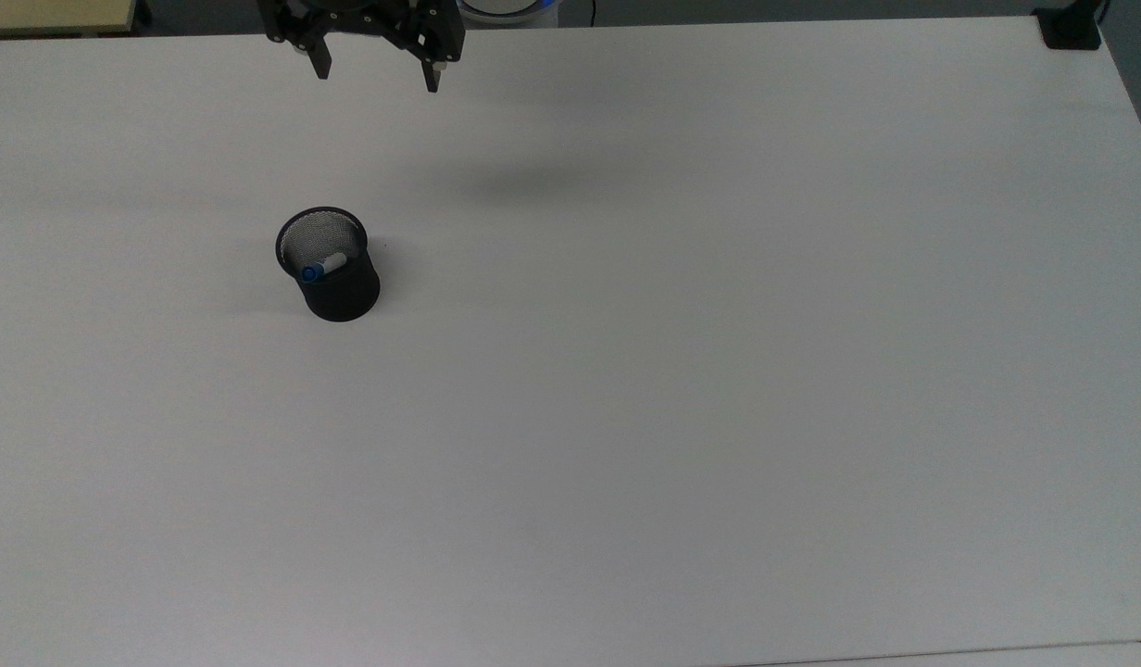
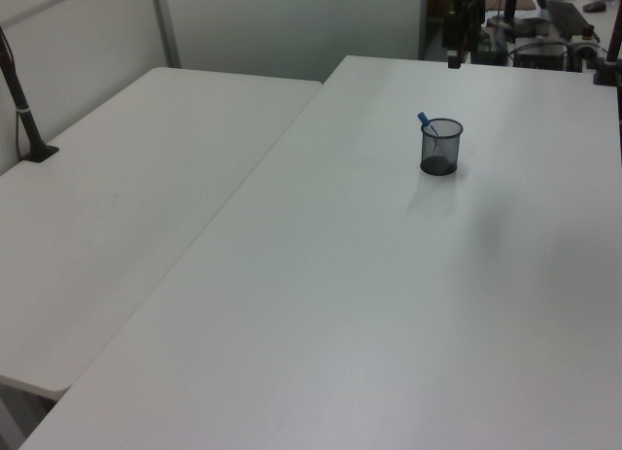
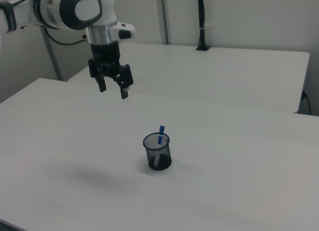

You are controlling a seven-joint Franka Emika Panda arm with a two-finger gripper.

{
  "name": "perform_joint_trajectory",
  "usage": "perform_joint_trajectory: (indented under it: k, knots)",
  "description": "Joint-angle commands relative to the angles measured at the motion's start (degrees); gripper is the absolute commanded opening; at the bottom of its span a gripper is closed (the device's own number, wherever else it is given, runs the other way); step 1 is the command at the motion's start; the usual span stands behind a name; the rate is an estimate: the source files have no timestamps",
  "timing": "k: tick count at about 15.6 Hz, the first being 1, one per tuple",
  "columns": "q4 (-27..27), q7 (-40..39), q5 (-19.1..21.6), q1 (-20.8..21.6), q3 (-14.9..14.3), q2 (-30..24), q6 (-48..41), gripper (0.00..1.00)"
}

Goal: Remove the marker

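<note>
Black mesh cup [image 1: 334,278] on white table [image 1: 682,389]

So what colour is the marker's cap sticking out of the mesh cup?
Blue. The marker cap pokes above the black mesh cup, best seen in the right view.

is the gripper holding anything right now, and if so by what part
Nothing. The gripper hangs open and empty above the table, apart from the marker, which stands in the mesh cup.

Marker [image 1: 324,267] barrel mostly hidden, prob. inside cup [image 1: 344,295]
</note>
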Motion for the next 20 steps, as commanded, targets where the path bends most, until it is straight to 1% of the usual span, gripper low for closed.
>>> perform_joint_trajectory:
  k: [1,9,12,16,19,20]
  knots:
    - [-0.44,0.37,0.18,0.55,-0.23,-0.35,-0.68,1.00]
    - [-0.53,0.54,0.53,0.64,-0.23,-0.09,-0.42,1.00]
    - [-0.53,0.46,0.62,0.55,-0.23,0.00,-0.33,0.96]
    - [-0.26,0.02,0.10,0.11,-0.23,0.00,-0.07,0.94]
    - [-1.05,0.19,0.01,-0.24,-0.67,0.53,5.01,0.94]
    - [-0.88,0.19,0.01,-0.76,-0.67,1.23,5.82,0.96]
